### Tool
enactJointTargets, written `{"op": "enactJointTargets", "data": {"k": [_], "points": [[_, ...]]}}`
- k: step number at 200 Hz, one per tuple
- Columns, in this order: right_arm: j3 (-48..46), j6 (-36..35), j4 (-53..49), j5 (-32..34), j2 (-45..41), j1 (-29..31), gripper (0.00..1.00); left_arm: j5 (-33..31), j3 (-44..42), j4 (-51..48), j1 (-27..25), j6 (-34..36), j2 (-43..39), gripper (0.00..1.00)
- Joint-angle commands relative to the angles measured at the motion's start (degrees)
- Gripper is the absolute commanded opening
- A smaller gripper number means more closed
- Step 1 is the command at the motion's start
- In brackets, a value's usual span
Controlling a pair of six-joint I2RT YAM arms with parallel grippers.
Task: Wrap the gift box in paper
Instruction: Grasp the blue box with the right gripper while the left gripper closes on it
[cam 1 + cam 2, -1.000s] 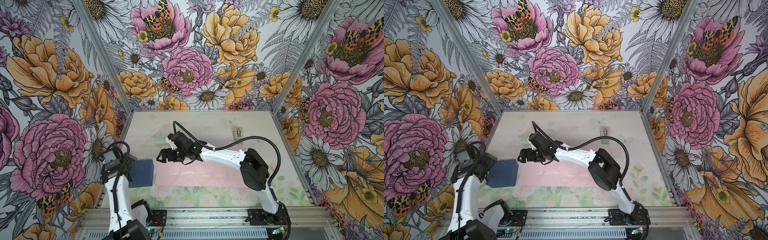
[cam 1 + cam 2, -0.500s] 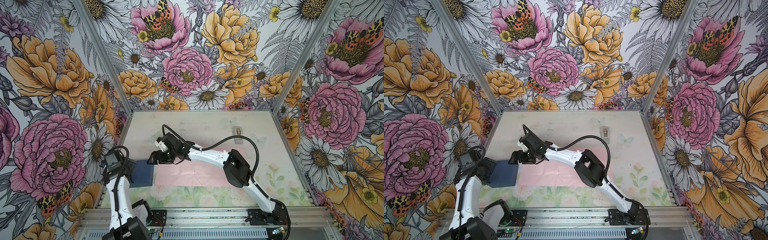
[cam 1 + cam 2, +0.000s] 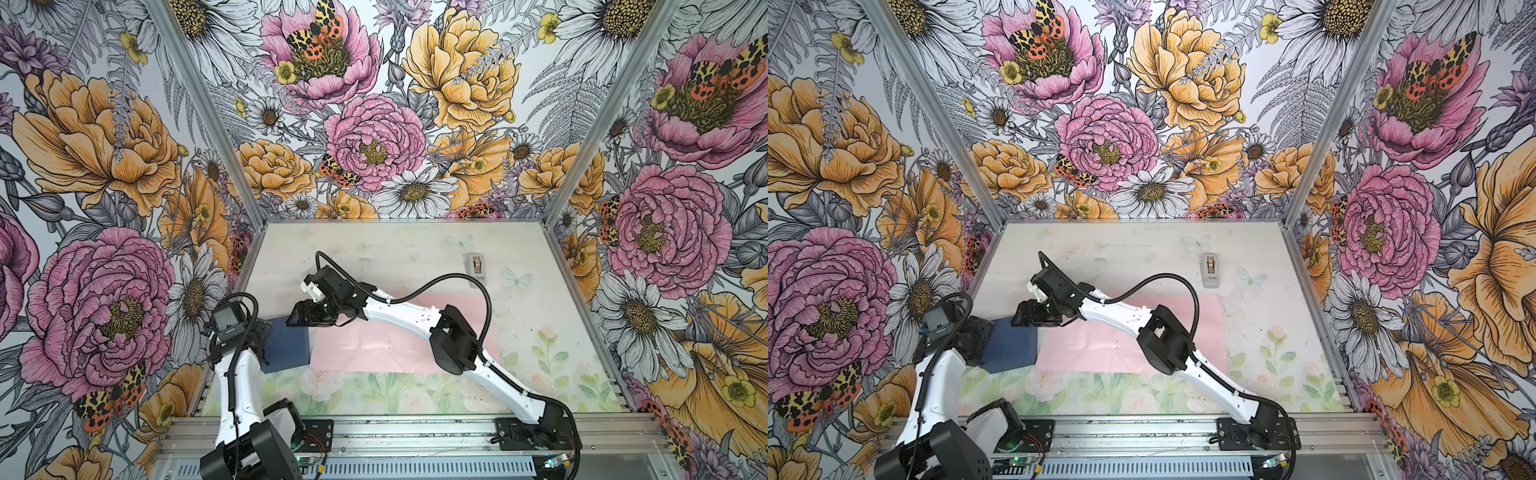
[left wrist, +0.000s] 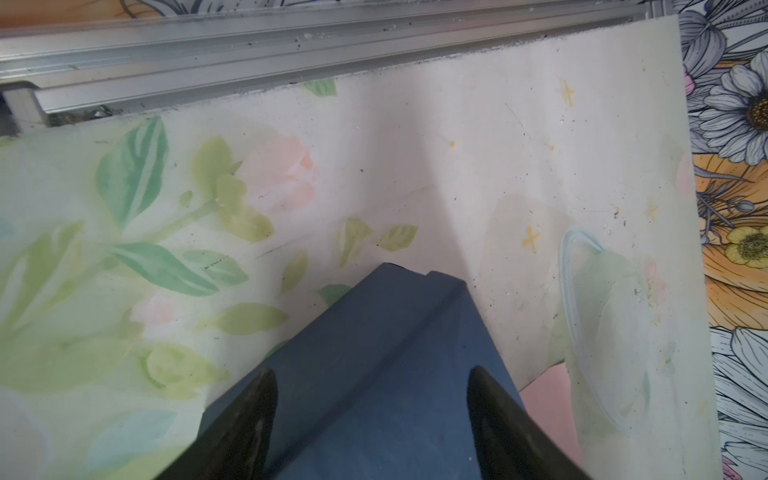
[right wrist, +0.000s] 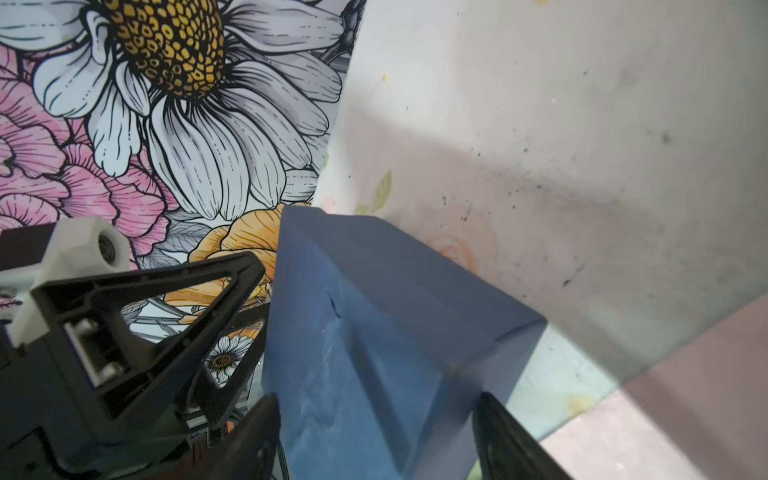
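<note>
The dark blue gift box (image 3: 287, 345) (image 3: 1010, 345) sits at the table's left side, just off the left edge of the pink paper (image 3: 395, 345) (image 3: 1113, 340), which lies flat. My left gripper (image 3: 266, 336) holds the box from the left. In the left wrist view the gripper (image 4: 370, 374) has a black finger on each side of the box (image 4: 374, 353). My right gripper (image 3: 297, 322) reaches across the paper to the box's far right corner. In the right wrist view the gripper (image 5: 376, 399) has the box (image 5: 365, 332) filling the gap between its fingers.
A small grey tape dispenser (image 3: 478, 264) (image 3: 1211, 268) stands at the back right of the table. The right arm's elbow (image 3: 453, 345) hangs over the paper. The floral side wall (image 3: 124, 316) stands close behind the left gripper, and the metal front rail (image 3: 415, 432) runs along the near edge.
The right arm has swung left across the paper until its gripper reached the box. Both grippers' jaws have narrowed onto the box. The box has turned slightly.
</note>
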Motion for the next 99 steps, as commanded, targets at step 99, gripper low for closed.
{"op": "enactJointTargets", "data": {"k": [99], "points": [[8.90, 0.03, -0.34, 7.39, 4.30, -7.88, 0.74, 1.91, 11.94, 7.96, -9.45, -0.09, 17.18, 0.77]]}}
